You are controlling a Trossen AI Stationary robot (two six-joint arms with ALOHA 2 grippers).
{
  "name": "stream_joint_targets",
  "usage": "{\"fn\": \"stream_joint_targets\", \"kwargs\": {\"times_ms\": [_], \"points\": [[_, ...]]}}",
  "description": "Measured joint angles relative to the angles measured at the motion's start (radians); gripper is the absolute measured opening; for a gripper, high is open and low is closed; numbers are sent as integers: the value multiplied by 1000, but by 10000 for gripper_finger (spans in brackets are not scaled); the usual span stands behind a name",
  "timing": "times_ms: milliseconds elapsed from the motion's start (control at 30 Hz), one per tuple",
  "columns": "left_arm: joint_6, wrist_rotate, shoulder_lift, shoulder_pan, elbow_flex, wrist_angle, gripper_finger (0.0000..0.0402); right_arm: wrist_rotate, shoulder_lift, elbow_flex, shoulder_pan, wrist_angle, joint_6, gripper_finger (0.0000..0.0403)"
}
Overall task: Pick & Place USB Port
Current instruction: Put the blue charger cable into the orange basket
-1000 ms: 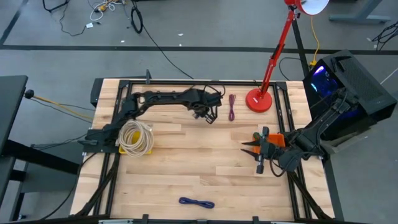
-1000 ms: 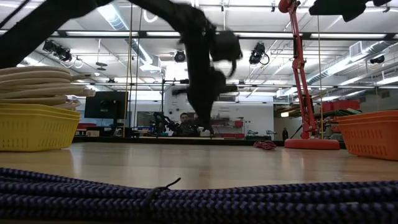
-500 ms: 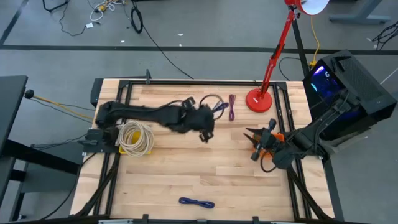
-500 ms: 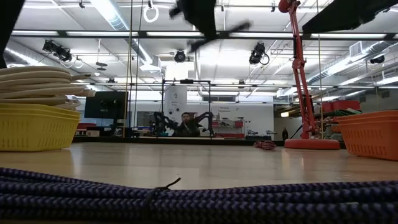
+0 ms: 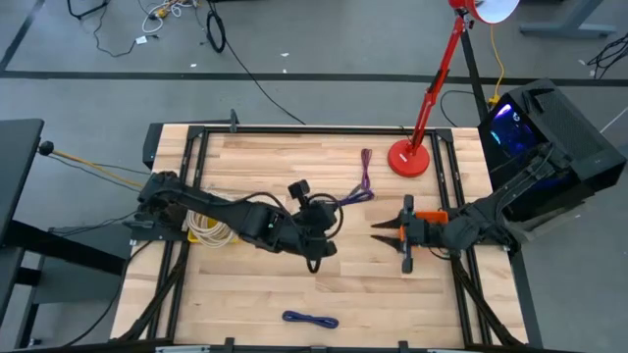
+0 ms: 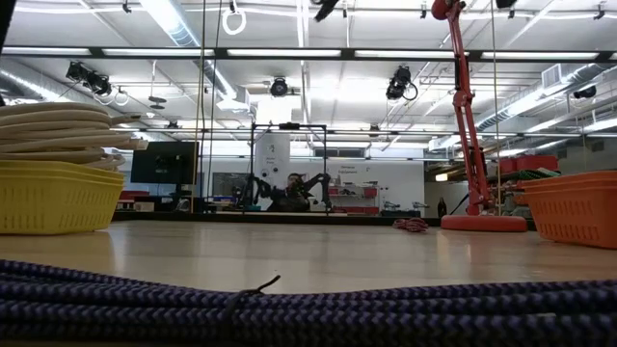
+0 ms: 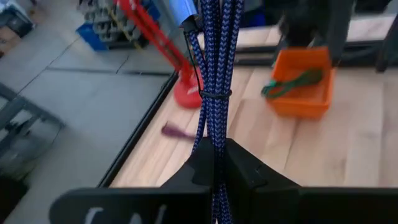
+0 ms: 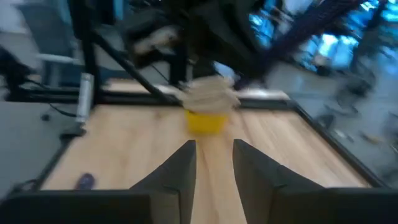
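My left gripper (image 5: 326, 209) is raised over the middle of the table, shut on a blue braided cable bundle (image 7: 216, 56) bound by a thin tie (image 7: 214, 94). In the high view the bundle (image 5: 353, 198) sticks out toward the table's right. My right gripper (image 5: 383, 232) hangs open just to its right, beside the orange basket (image 5: 434, 218), touching nothing. In the right wrist view its fingers stand apart (image 8: 214, 165). A purple cable (image 5: 366, 167) lies flat near the lamp base. Another blue cable (image 5: 309, 319) lies by the near edge. My left gripper pinches the blue cable bundle between its two fingers (image 7: 245, 171), at the stretch just below the tie (image 7: 214, 127). The bundle runs along the fingers and out past their tips. It is lifted clear of the table, its several strands held straight together.
A yellow basket (image 5: 211, 224) with coiled white rope sits under my left arm. The orange basket (image 7: 305, 93) holds a green cable. A red lamp base (image 5: 409, 157) stands at the far right, its pole rising. Bare wood shows between the grippers and the near edge.
My left gripper has risen from the far part of the table, near the purple cable, and swung toward the near edge, carrying the blue bundle clear of the wood. In the low view it has climbed out of the picture. My right gripper has shifted a little toward the left.
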Motion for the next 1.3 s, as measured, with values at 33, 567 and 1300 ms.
{"fn": "stream_joint_targets", "kwargs": {"times_ms": [33, 567, 1300], "points": [[27, 0, 0, -5, -3, 33, 17, -13, 0, 0, 0, 21, -20, 107], [140, 79, 0, -16, -8, 202, 17, -109, 0, 0, -12, 176, -165, 127], [204, 192, 50, 14, -8, 331, 17, -159, 0, -1, -114, 309, -255, 175]]}}
